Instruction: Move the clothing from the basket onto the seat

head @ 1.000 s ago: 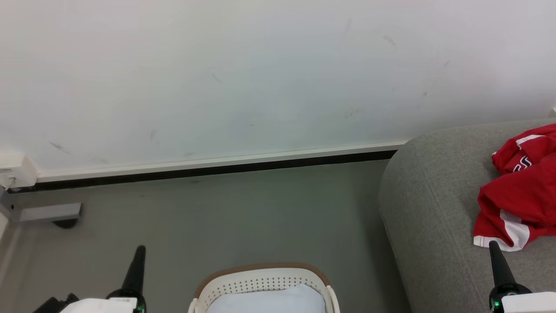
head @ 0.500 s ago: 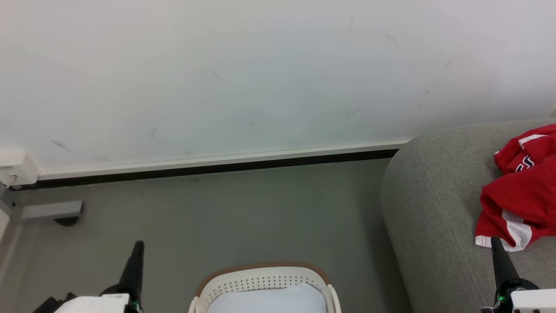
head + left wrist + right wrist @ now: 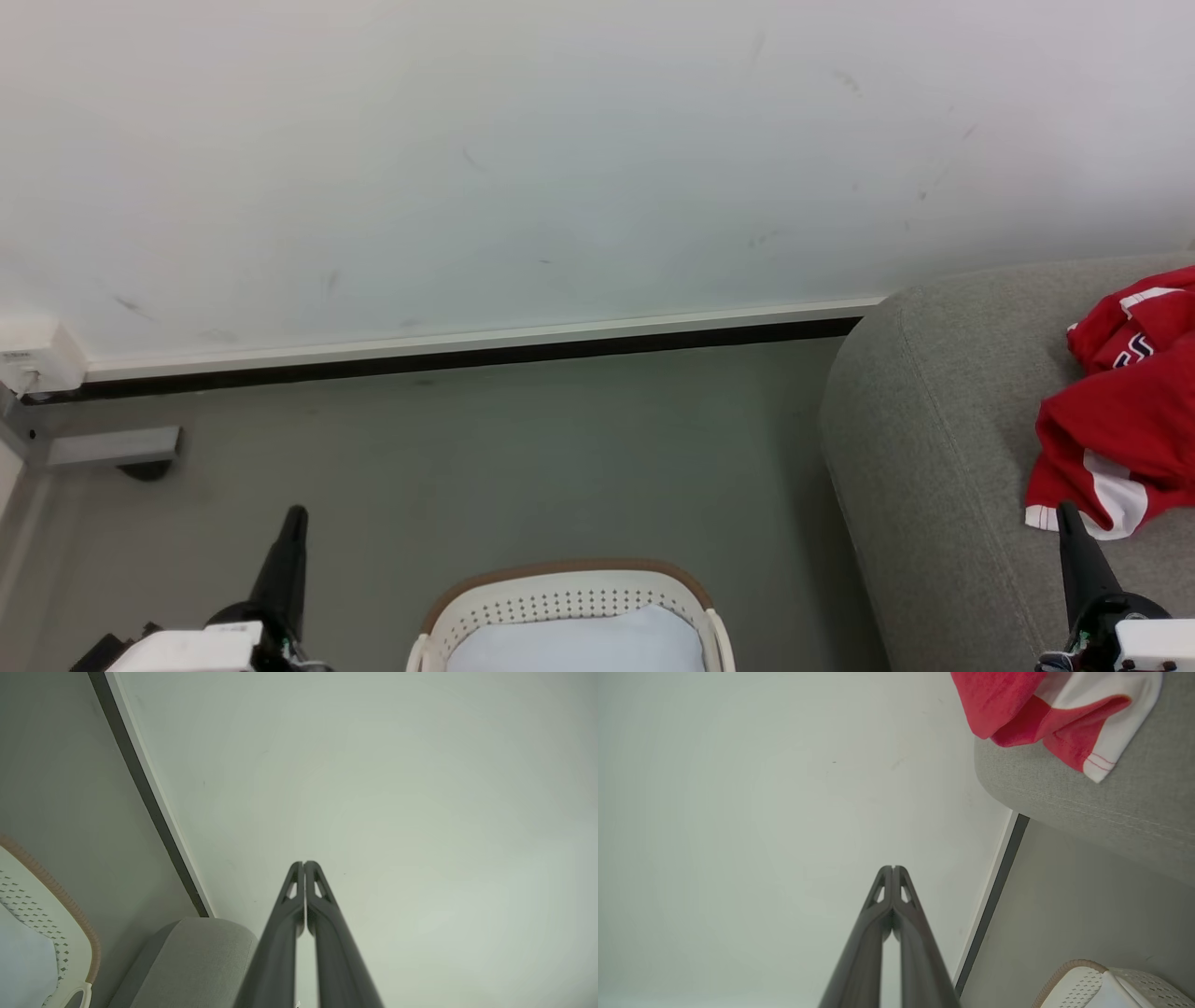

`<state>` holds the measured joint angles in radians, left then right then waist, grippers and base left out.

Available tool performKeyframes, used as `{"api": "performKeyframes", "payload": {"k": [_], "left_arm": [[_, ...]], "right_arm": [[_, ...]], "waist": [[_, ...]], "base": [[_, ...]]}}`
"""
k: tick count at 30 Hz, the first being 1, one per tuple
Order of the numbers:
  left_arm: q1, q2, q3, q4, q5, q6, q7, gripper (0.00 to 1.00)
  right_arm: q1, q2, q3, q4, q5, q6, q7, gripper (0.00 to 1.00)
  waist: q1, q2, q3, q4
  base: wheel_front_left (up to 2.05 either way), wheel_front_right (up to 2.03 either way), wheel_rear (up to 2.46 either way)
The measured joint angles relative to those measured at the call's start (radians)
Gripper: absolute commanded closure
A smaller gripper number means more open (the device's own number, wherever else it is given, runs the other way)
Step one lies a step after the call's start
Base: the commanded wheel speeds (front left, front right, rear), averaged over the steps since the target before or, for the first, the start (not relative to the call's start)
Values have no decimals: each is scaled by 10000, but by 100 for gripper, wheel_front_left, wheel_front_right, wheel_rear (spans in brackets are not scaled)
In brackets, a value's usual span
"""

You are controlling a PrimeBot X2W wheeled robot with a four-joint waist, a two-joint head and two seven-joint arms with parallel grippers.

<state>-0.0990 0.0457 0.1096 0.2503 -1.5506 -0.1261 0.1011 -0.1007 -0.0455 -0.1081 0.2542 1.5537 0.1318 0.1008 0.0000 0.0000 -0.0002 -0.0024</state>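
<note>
Left pincer and right pincer both tight together, empty; dark-and-white lettering on red clothing illegible.

Floor: grey, meets the wall | on it: basket, cream with brown rim, near the seat, not touching | seat: grey, at right | on it: crumpled red clothing, white-banded hem toward the front.
</note>
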Motion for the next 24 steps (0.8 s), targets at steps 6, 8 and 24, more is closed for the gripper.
{"api": "performKeyframes", "payload": {"k": [6,8,24], "left_arm": [[-49,2,33,-15,-433,-12,98,100],[-59,4,42,-19,-518,-13,125,100],[-68,4,46,-23,-546,-13,128,100]], "right_arm": [[-12,-4,-33,-40,378,0,123,100],[-18,-4,-44,-56,546,0,128,100],[-25,-6,-48,-61,587,0,134,100]], "waist": [[0,0,21,17],[0,0,28,23],[0,0,29,24]], "base": [[0,0,0],[0,0,0],[0,0,0]]}}
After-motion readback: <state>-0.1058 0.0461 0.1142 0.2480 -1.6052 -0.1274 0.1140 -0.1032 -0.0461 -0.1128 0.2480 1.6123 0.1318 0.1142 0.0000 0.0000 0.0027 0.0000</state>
